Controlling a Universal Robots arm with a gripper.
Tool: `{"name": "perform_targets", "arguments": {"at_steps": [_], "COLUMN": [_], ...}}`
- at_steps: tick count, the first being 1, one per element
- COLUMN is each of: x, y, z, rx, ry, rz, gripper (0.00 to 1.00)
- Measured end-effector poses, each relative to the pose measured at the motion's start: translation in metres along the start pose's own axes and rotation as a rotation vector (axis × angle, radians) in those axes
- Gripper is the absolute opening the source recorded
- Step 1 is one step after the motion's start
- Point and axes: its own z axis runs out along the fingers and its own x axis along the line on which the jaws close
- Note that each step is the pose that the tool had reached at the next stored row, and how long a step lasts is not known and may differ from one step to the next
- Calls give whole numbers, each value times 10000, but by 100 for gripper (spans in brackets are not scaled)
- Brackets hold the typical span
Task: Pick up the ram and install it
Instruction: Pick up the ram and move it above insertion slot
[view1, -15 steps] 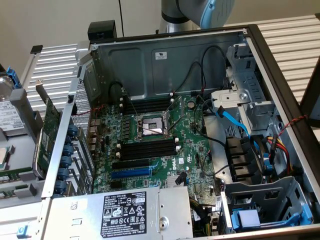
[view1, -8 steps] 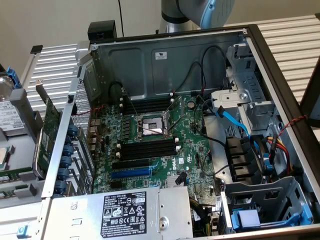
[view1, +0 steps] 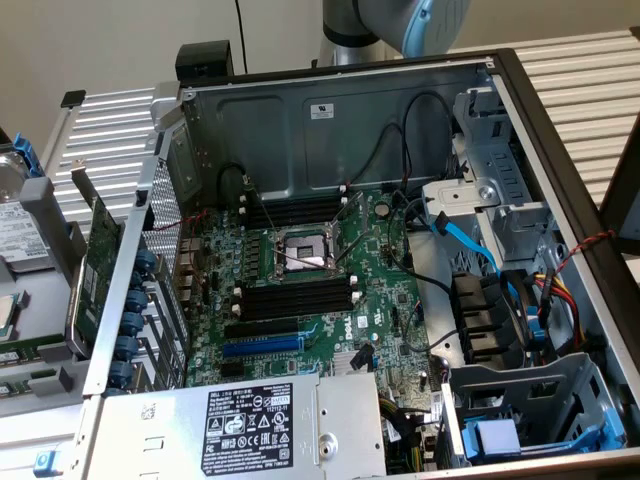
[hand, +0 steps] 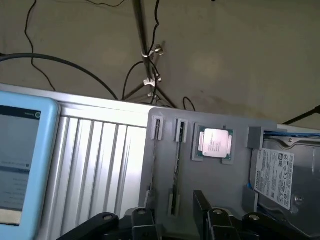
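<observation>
Exterior view first, what's there? /newbie
Open sheet-metal case (view1: 330, 120); green motherboard (view1: 390, 290); long black memory slots (view1: 300, 298) with white end clips, looking bare. /oldhand
Wrist view then, where's the ram? /newbie
The ram (hand: 176, 170) stands on edge in a smooth grey tray (hand: 235, 185) on a ribbed metal table (hand: 100, 160), near the CPU (hand: 216, 142); gripper (hand: 172, 217) hangs close by, jaws apart, holding nothing; I'd guess it's light, stiff, fragile; pinch the flat faces mid-length, keep off the contacts. /oldhand
</observation>
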Motion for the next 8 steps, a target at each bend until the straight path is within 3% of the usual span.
{"name": "perform_targets", "arguments": {"at_steps": [8], "x": [70], "y": [0], "z": [144], "rx": [22], "ry": [-116], "rz": [417], "gripper": [42]}}
